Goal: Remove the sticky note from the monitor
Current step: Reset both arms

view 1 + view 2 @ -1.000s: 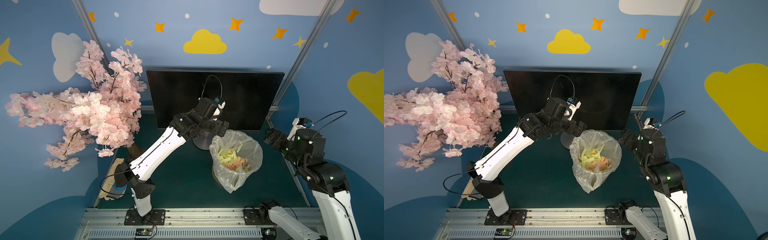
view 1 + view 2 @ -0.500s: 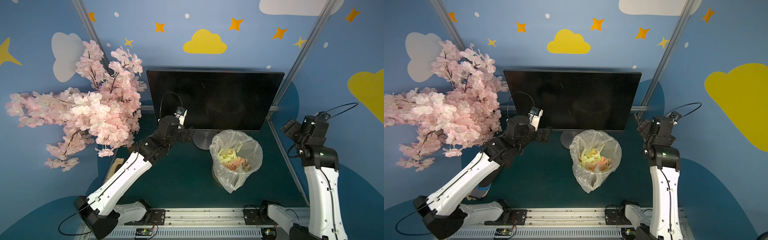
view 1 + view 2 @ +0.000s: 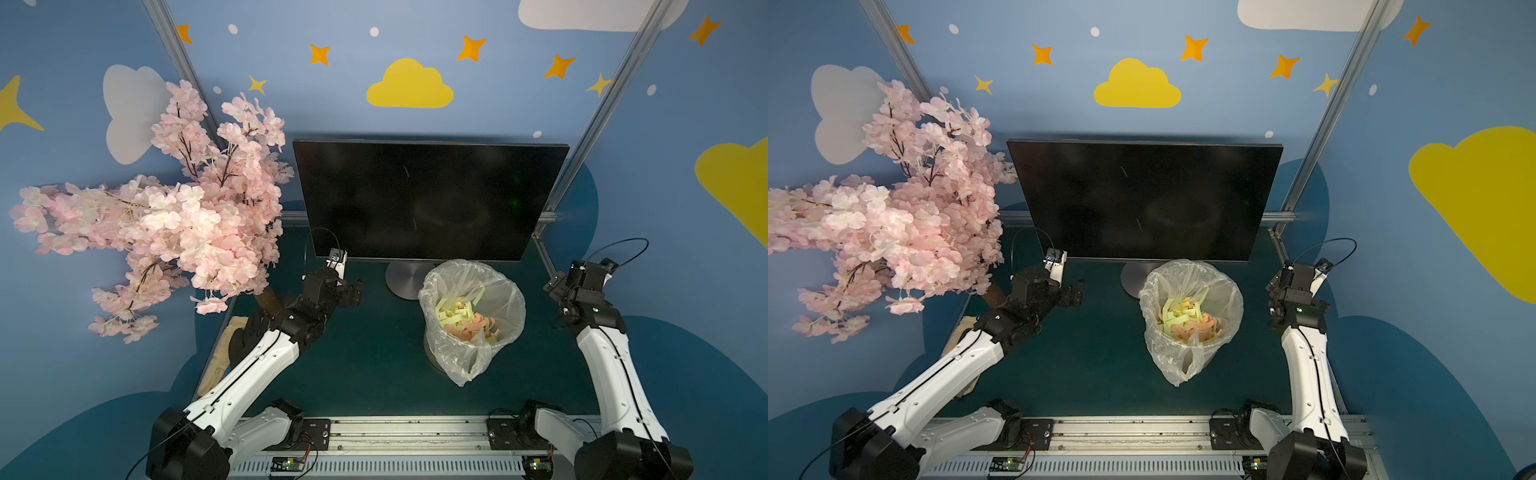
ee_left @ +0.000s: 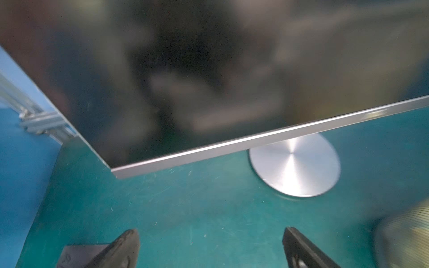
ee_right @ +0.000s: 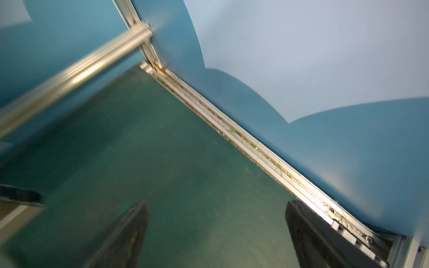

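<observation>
- Blue walls (image 3: pixel 498 124) painted with clouds and stars box in the back and both sides, with aluminium posts (image 3: pixel 598 108) at the back corners.
- The dark green worktop (image 3: pixel 365 365) runs between them. There's a wide bare stretch between the left arm and the bin, and a narrower lane between the bin and the right arm.
- The pink blossom tree (image 3: pixel 174 216) sprawls over the worktop's left edge, its blooms just beside the monitor's left edge.
- The monitor (image 3: pixel 428 199) stands upright at back centre, its screen plain dark from edge to edge in both top views (image 3: pixel 1142 199). The left wrist view shows a silver strip along its bottom edge (image 4: pixel 209 69). Its right edge sits close to the back right post.
- The bin (image 3: pixel 457 361), lined with a clear bag, stands before the monitor's right half, just in front of the stand.
- The round silver stand (image 3: pixel 405 280) sits under the screen's middle, partly hidden by the bin.
- The left hand (image 3: pixel 356 291) hovers over the worktop, released and empty with its fingers spread wide (image 4: pixel 210 234). It faces the monitor's lower left corner, near it but apart.
- The right hand (image 3: pixel 555 289) is also spread wide and empty (image 5: pixel 217 206). It's out at the worktop's right edge beside the frame rail, well apart from the monitor.
- Yellow-green and pink paper slips (image 3: pixel 461 318) lie heaped in the bin.
- There's a small scrawl on a grey object on the worktop, behind the left hand's finger, too blurred to read.
</observation>
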Available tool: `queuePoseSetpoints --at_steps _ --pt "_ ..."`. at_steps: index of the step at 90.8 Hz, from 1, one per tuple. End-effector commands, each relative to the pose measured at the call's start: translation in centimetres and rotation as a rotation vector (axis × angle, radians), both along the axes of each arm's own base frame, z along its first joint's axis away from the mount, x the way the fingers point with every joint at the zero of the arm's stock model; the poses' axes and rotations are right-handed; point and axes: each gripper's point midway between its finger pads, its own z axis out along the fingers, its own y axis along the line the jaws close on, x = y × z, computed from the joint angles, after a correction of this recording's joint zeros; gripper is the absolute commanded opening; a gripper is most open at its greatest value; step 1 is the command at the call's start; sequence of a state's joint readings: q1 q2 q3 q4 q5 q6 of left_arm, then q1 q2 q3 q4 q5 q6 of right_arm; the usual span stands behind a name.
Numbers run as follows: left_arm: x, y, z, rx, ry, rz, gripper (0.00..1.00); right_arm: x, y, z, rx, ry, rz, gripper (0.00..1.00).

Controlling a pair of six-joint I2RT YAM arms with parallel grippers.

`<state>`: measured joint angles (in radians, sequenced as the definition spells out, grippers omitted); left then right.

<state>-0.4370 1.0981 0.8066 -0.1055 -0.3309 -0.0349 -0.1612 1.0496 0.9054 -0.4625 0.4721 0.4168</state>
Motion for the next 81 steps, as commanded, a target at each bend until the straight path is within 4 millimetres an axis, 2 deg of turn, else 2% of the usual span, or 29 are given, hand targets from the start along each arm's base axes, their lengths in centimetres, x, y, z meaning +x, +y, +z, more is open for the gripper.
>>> queuePoseSetpoints --at_steps 1,23,29,32,38,46,53,60,68,81 --pt "1.5 0.2 -0.4 -0.005 -0.07 -0.006 1.0 1.1 -0.4 0.7 -0.051 -0.094 0.018 0.98" --pt "4.1 1.7 -4.8 -0.006 -0.097 0.01 1.0 2.7 0.6 -2.4 -0.062 -0.108 0.096 0.98" --pt "4.8 1.9 -6.5 -0.02 -0.082 0.02 1.0 3.6 1.0 -4.0 -0.058 -0.099 0.111 0.98" --pt "5.0 1.8 -7.2 -0.024 -0.073 0.017 1.0 3.7 1.5 -6.0 -0.058 -0.049 0.13 0.98" --pt "5.2 1.9 -7.6 -0.014 -0.059 0.017 1.0 4.0 2.3 -7.9 -0.066 0.026 0.166 0.98" --pt "5.1 2.2 -7.1 0.028 -0.106 0.002 1.0 4.4 3.0 -10.1 -0.099 0.092 0.193 0.97" --pt "4.7 3.4 -6.8 0.078 -0.117 0.002 1.0 4.5 3.4 -11.4 -0.112 0.107 0.217 0.97" --pt "4.0 5.4 -7.0 0.08 -0.107 0.023 1.0 4.8 3.8 -12.0 -0.127 0.09 0.25 0.97" --pt "3.2 6.9 -7.8 0.044 -0.098 0.031 1.0 5.5 4.3 -11.5 -0.147 0.052 0.3 0.98" --pt "2.9 6.6 -9.4 0.005 -0.097 -0.003 1.0 6.7 5.2 -11.4 -0.146 0.014 0.372 0.98"
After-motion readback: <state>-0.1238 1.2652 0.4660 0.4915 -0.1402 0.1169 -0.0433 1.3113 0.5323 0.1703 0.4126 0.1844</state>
